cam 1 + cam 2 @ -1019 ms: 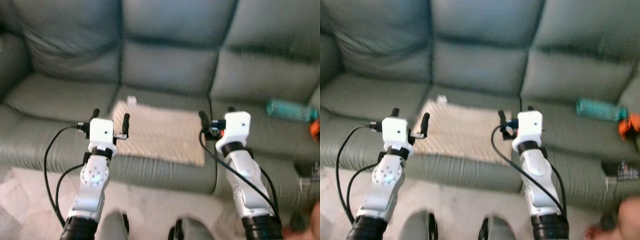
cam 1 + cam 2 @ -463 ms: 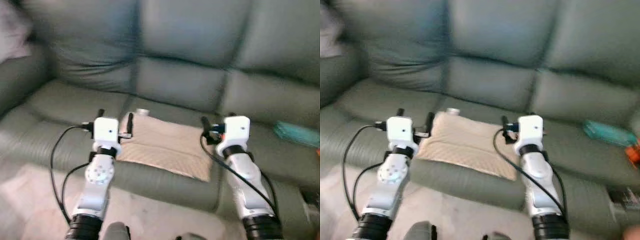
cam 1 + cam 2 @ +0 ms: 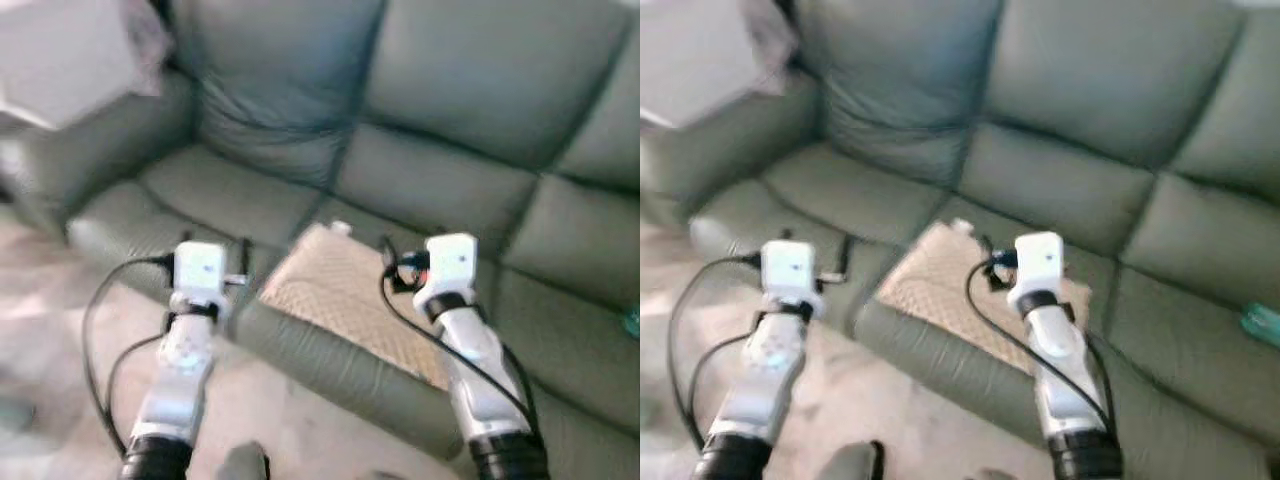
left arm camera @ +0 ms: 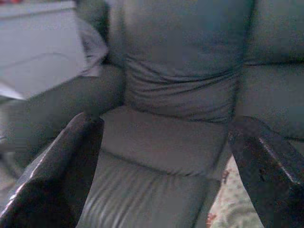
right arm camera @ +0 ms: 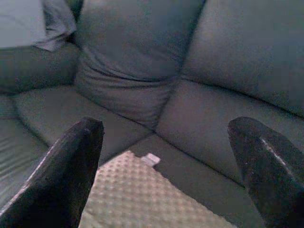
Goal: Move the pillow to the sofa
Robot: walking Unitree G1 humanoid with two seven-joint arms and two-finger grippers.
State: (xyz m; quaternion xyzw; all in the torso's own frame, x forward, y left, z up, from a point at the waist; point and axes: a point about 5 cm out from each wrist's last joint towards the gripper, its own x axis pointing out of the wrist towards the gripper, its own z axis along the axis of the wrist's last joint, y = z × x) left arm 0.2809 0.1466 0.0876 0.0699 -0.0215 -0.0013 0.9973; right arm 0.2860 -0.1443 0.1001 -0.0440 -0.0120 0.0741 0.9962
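Note:
The beige patterned pillow (image 3: pixel 340 300) lies flat on the middle seat of the grey-green sofa (image 3: pixel 450 110), near the seat's front edge. My left gripper (image 3: pixel 215 248) hovers open just left of the pillow, over the left seat's front edge, with nothing between its fingers (image 4: pixel 52 175). My right gripper (image 3: pixel 415 245) is open too, held above the pillow's right part. In the right wrist view the pillow (image 5: pixel 137 194) with its small white tag lies below the spread fingers (image 5: pixel 71 166).
A pale grey cloth (image 3: pixel 70 55) is draped over the sofa's left arm. A teal bottle (image 3: pixel 1262 322) lies on the right seat at the picture's edge. Light tiled floor (image 3: pixel 60 330) runs in front of the sofa.
The whole view has swung left and is blurred, so the camera turned. The pillow stays on the seat. Both grippers remain open, with the left one now off the pillow's left side.

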